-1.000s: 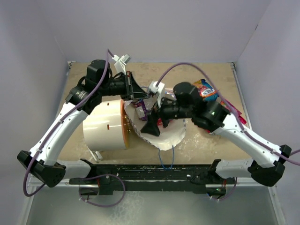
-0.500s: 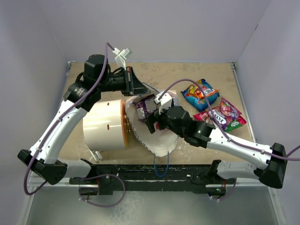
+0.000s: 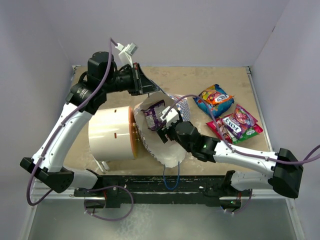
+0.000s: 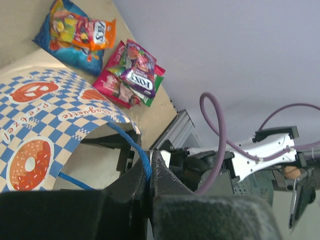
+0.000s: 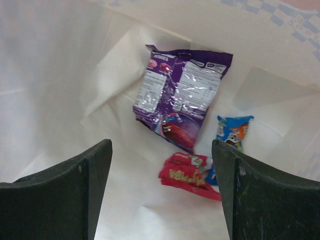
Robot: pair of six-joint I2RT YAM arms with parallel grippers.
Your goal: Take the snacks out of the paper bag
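Observation:
The paper bag (image 3: 167, 152) lies on its side mid-table, mouth open toward the arms; its checkered outside shows in the left wrist view (image 4: 60, 115). My left gripper (image 3: 145, 90) is shut on the bag's blue cord handle (image 4: 136, 150), holding the mouth up. My right gripper (image 3: 162, 131) is open inside the bag mouth. In the right wrist view a purple packet (image 5: 181, 97), a small red packet (image 5: 187, 177) and a small blue-and-orange packet (image 5: 232, 132) lie on the white bag floor (image 5: 75, 100) between and beyond my open right gripper (image 5: 162, 192). The purple packet also shows from above (image 3: 153, 114).
A big white cylinder with a tan face (image 3: 112, 132) lies left of the bag, touching it. On the table to the right lie a blue-and-orange packet (image 3: 214, 99) and a pile of pink, purple and green packets (image 3: 235, 122). Walls close in on three sides.
My right gripper has come down into the bag mouth, open and empty. My left gripper has lifted the bag rim slightly.

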